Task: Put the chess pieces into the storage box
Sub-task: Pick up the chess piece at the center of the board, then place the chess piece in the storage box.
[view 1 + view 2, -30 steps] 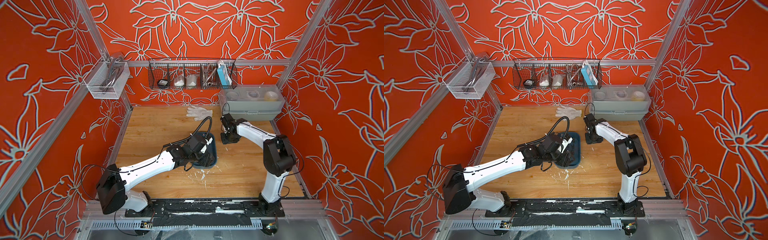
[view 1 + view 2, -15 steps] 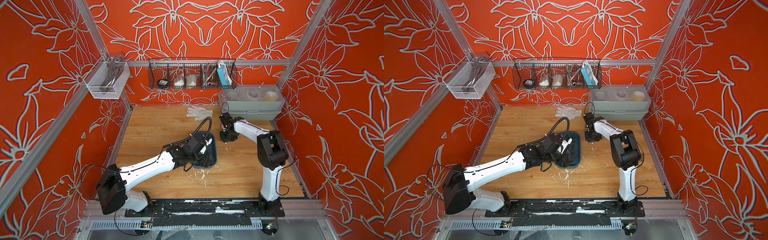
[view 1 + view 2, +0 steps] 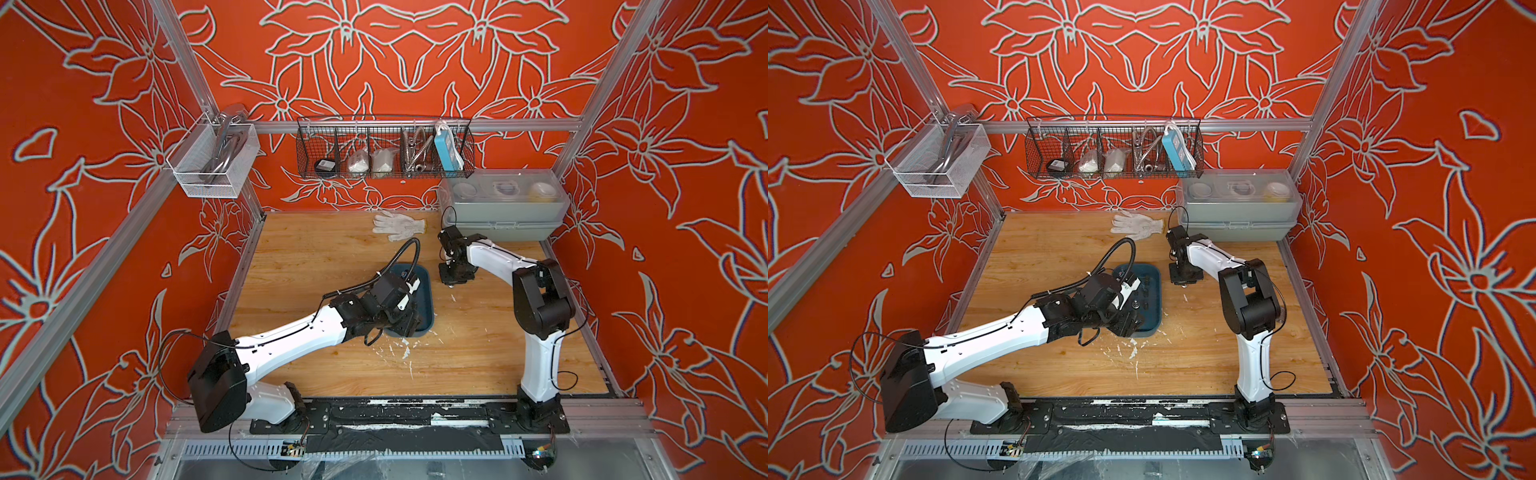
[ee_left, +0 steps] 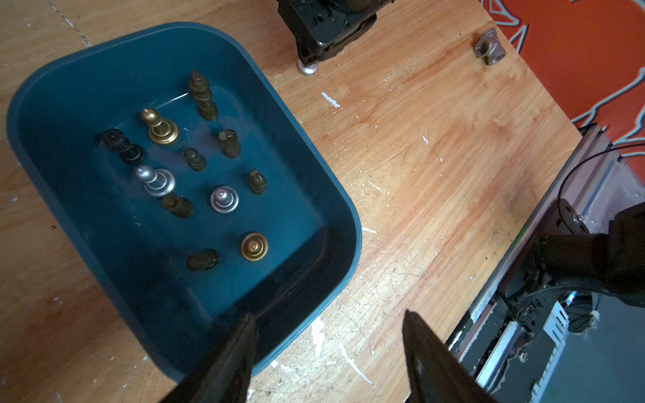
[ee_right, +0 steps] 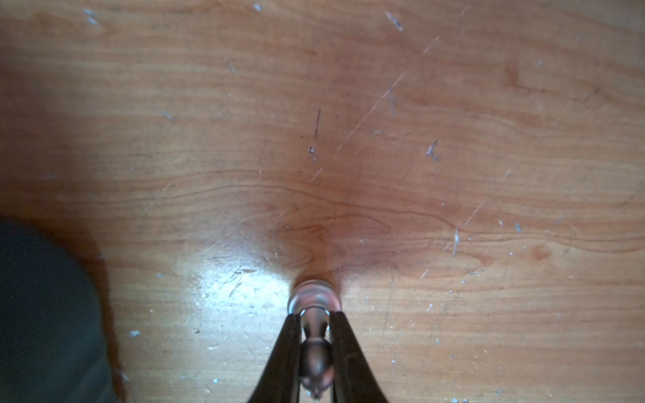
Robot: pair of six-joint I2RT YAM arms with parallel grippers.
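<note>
— What is the right pincer doing?
— It is clamped on a silver chess piece, whose flared base is on the table, just right of the blue box.
— And the left pincer?
— Wide, over the box's near end. Inside are dark olive, gold and silver pieces.
— Changed?
— The right elbow has swung left; the left arm stayed.

Walls: blazing orange-red, pale grey flower outlines all over.
Table: honey wood grain, flecked with white.
Box: deep teal, plain.
Pieces: mostly olive-brown, and there's two gold, two silver among them.
Held piece: shiny silver.
Glove: white.
Arms: white shells, black joints.
Bin: grey, cloudy see-through lid.
Basket: black wire.
</note>
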